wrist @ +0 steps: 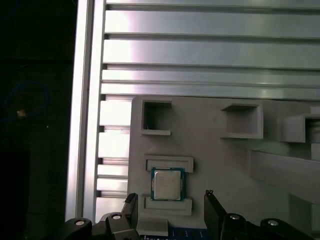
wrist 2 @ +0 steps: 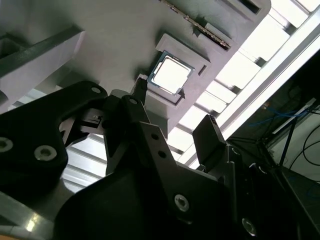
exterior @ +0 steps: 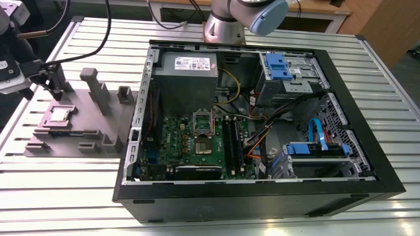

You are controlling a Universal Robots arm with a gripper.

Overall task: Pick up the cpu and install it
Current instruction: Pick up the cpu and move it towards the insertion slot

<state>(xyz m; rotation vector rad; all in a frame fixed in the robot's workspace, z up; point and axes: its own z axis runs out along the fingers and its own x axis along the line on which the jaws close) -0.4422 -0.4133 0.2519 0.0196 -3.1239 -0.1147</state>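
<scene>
cpu (wrist: 167,183): flat square, silvery top, seated in grey holder (wrist: 210,147).

Small square cpu (exterior: 61,114), shiny silver top, sitting flat in a recess of the grey tray (exterior: 85,124), left-middle of the exterior view.

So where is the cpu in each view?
Exterior view: the cpu sits in the grey holder at the exterior view's left, outside the computer case.
First wrist view: cpu in its recess, just beyond the open gripper.
Second wrist view: cpu in the same recess.
Shared landmark: the grey holder.
</scene>
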